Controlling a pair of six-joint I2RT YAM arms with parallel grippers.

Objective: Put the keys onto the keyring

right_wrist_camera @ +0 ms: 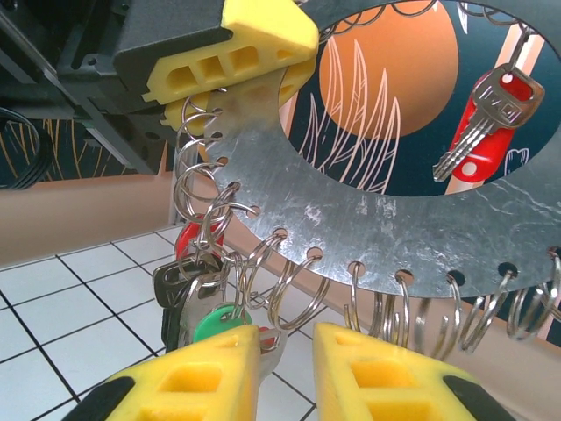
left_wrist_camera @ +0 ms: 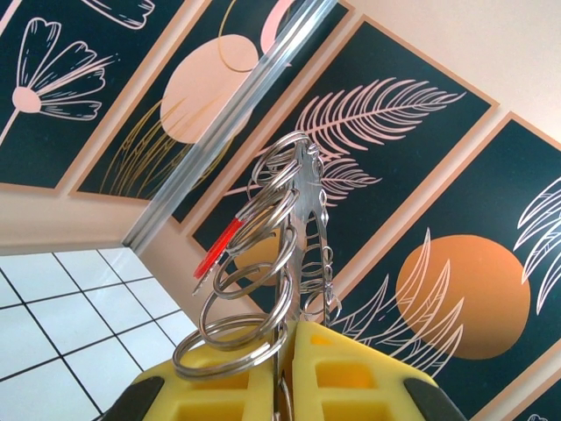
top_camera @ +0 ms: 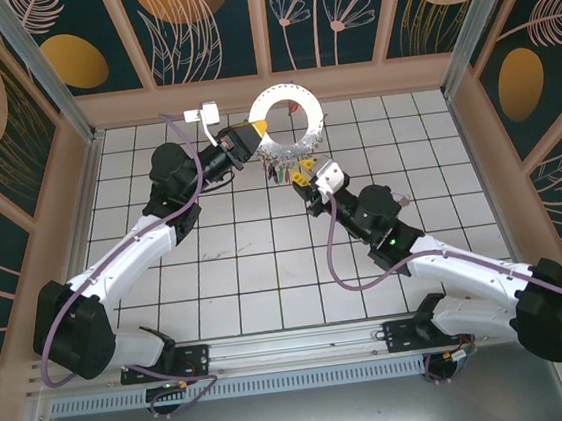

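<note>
left hand [top_camera: 258,128] clamps the keyring [right_wrist_camera: 368,219]; a red key [right_wrist_camera: 486,118] and a green-headed cluster [right_wrist_camera: 215,320] already hang there. right hand [right_wrist_camera: 287,360], slightly parted, grasps nothing; leftover keys unclear.

The flat grey metal keyring [right_wrist_camera: 368,210] runs off the top and right edges of our right wrist view, and in the left wrist view its near rim is buried inside the yellow-fingered left tool [left_wrist_camera: 285,342]. A green-headed key [right_wrist_camera: 219,323] is half hidden behind the right tool [right_wrist_camera: 287,342]. From above, we cannot count the small hanging keys [top_camera: 279,170].
</note>
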